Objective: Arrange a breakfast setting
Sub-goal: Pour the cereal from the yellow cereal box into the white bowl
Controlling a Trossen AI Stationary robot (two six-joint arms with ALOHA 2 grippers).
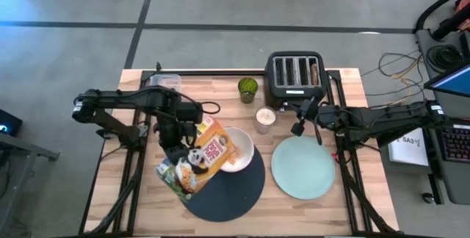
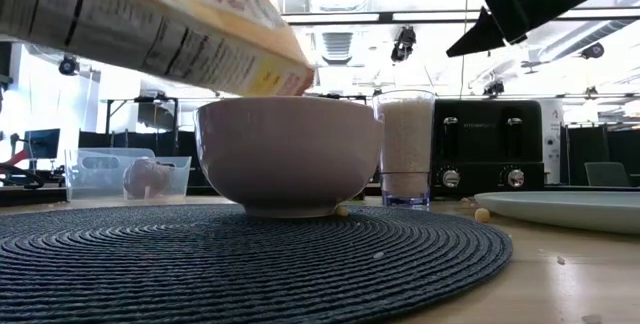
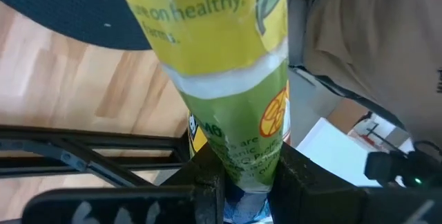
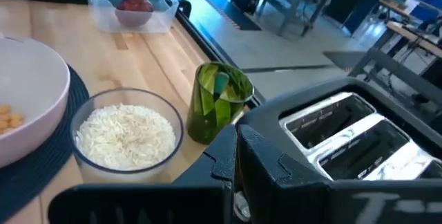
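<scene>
High view: left end effector [image 1: 178, 152] grasps cereal box [image 1: 200, 157] tilted toward white bowl [image 1: 239, 152].

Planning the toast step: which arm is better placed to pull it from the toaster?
Right: its tool hovers just in front of the toaster, while the left tool holds the cereal box over the bowl.

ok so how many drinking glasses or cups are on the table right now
2. A green glass stands left of the toaster, and a clear glass holding something white stands in front of the toaster, beside the white bowl. The cereal box may hide others.
</scene>
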